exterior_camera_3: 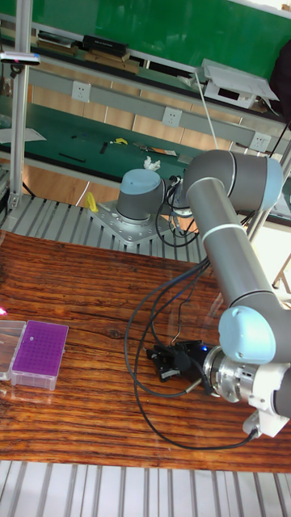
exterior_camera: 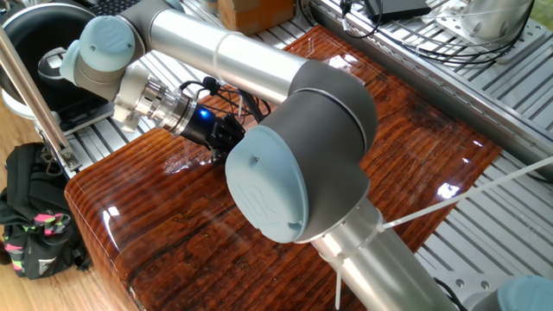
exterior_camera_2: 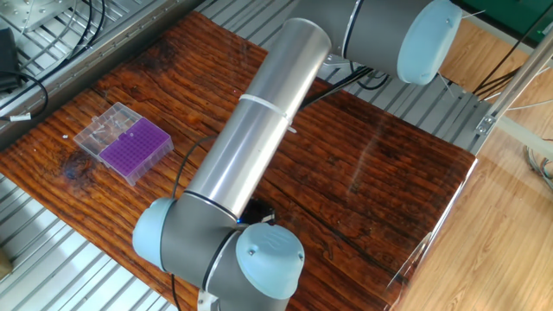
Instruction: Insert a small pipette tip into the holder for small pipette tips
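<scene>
The holder for small pipette tips (exterior_camera_2: 136,148) is a purple rack with a clear lid part (exterior_camera_2: 103,128) attached, lying near the table's left end; in the tall view the holder (exterior_camera_3: 38,352) sits at the left edge. My gripper (exterior_camera_3: 166,360) is black and hangs low over the wooden table, well to the right of the holder. In one fixed view the gripper (exterior_camera: 221,141) is mostly hidden behind the arm's elbow, beside a blue light. In the other fixed view only a sliver of it shows. I cannot make out a small pipette tip, nor how the jaws stand.
Black cables (exterior_camera_3: 148,321) loop over the table behind the gripper. A black bag (exterior_camera: 33,223) lies on the floor off the table's corner. A black pot (exterior_camera: 33,41) and a metal post (exterior_camera: 31,89) stand beside it. The arm's big elbow (exterior_camera: 298,155) blocks the table's middle.
</scene>
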`<state>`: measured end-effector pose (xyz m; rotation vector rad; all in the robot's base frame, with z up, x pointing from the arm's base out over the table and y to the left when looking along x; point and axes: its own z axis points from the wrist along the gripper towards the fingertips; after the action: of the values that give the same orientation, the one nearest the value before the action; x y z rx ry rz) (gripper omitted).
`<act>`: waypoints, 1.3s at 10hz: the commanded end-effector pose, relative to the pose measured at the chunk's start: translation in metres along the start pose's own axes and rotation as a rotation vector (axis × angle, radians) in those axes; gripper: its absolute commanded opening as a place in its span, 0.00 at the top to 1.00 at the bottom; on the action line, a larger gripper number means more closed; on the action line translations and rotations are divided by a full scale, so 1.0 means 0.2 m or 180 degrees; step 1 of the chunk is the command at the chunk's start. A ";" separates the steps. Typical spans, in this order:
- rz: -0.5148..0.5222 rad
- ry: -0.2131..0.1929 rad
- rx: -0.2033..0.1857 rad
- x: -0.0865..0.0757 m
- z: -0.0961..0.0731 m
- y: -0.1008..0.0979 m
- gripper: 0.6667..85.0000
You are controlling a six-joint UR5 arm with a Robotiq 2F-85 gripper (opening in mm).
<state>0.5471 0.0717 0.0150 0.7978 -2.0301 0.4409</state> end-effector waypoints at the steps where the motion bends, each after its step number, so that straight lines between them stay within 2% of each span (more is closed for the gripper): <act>1: -0.0016 -0.0021 -0.0028 -0.01 0.02 0.00 0.70; 11: 0.0003 0.0020 -0.0038 -0.01 0.00 0.02 0.71; 13: 0.0039 0.0123 0.0015 0.02 -0.01 0.00 0.72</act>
<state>0.5461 0.0713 0.0151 0.7846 -2.0179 0.4525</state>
